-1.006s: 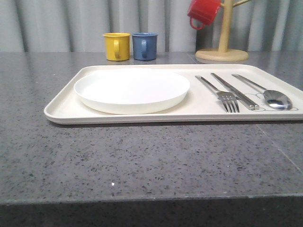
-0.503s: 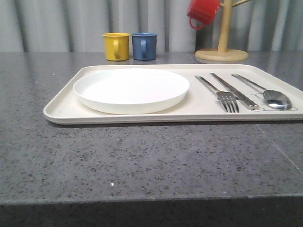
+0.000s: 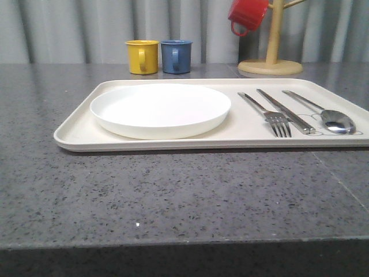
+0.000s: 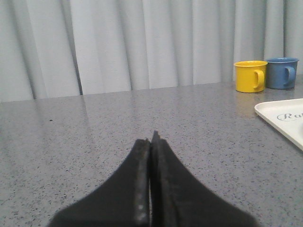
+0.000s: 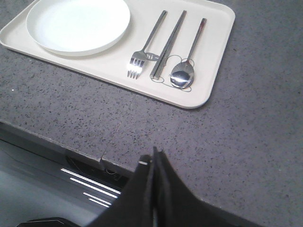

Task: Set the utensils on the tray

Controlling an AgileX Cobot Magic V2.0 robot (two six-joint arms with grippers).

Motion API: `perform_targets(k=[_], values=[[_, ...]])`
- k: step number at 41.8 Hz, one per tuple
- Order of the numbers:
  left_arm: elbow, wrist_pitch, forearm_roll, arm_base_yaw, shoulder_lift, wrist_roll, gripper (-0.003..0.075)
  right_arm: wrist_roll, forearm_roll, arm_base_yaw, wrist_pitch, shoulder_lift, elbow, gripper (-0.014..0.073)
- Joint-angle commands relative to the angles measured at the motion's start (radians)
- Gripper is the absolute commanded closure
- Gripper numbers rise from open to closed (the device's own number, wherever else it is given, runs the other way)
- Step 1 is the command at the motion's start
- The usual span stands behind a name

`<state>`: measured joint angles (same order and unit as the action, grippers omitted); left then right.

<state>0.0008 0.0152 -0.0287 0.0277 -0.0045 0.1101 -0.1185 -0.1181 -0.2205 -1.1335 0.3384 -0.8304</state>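
Observation:
The cream tray lies on the grey stone table. On its right part three utensils lie side by side: a fork, a knife and a spoon. A corner of the tray with script lettering shows in the left wrist view. My left gripper is shut and empty, low over bare table, off to the tray's left. My right gripper is shut and empty, held over the table's front edge, apart from the tray.
A round white plate rests on the tray's left part. A yellow mug and a blue mug stand behind the tray. A wooden mug tree with a red mug stands at the back right.
Only a slight jitter of the front view; the tray, utensils and plate lie as before.

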Motion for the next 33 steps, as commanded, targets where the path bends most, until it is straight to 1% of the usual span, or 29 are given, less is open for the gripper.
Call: perform_targets(k=[1,29,33], values=[[0.015,-0.079,-0.009,-0.007,-0.021,-0.011,0.0741,-0.011,-0.006,0.001,0.061,0.011,-0.02,0.0661],[0.015,-0.079,-0.009,-0.007,-0.021,-0.011,0.0741,-0.011,-0.007,0.001,0.062,0.011,-0.02,0.0661],[0.015,-0.079,-0.009,-0.007,-0.021,-0.011,0.0741,-0.011,0.012,0.005,0.18,-0.058,0.065,0.0661]])
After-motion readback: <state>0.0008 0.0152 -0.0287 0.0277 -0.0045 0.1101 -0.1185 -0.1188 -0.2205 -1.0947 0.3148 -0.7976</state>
